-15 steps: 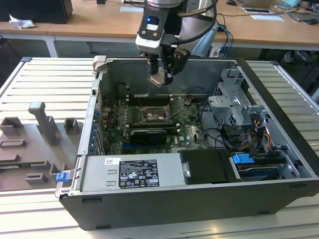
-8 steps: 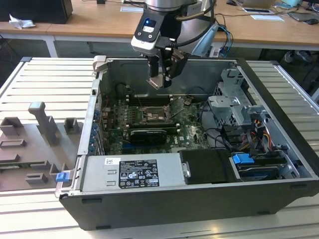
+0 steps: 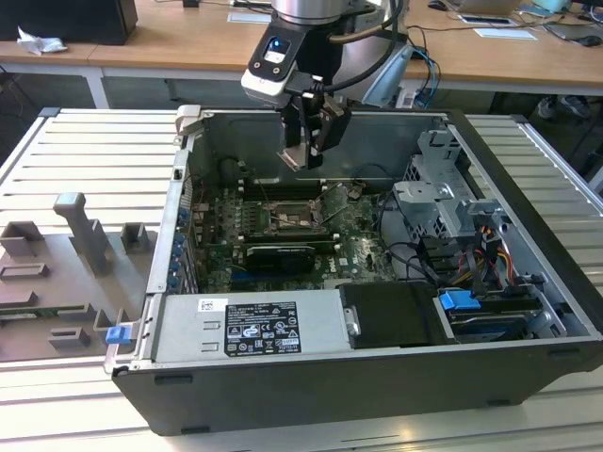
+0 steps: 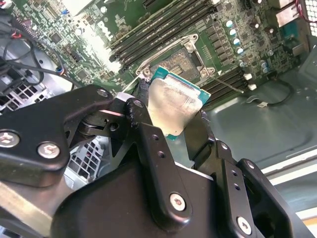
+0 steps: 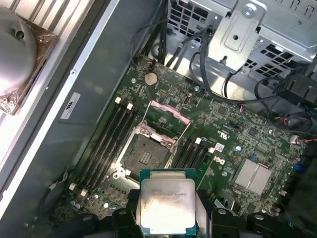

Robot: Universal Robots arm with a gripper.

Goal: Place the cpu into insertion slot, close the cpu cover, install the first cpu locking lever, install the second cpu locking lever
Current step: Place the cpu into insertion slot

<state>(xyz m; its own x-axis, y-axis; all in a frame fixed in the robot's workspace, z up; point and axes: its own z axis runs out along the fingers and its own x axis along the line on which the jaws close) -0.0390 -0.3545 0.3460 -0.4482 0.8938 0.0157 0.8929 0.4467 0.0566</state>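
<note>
My gripper [image 3: 303, 153] hangs inside the open computer case, above the motherboard, shut on the cpu [image 3: 293, 158]. In both wrist views the cpu [image 4: 173, 105] [image 5: 166, 201] is a pale silvery square with a green edge, clamped between the black fingers [image 4: 143, 129]. Under it lies the insertion slot [image 5: 144, 156] [image 4: 181, 60] [image 3: 287, 218], dark, uncovered and with nothing in it. The cpu cover [image 5: 169, 113] stands swung up at the slot's right edge. A thin metal lever [image 4: 225, 83] sticks out beside the slot.
Long black memory slots [image 5: 106, 141] flank the socket on both sides. A black card [image 3: 280, 256] lies just in front of it. The power supply [image 3: 250, 325], drive cage [image 3: 443, 193] and loose cables [image 3: 415, 259] crowd the case. A grey fixture tray [image 3: 66, 273] sits at the exterior view's left.
</note>
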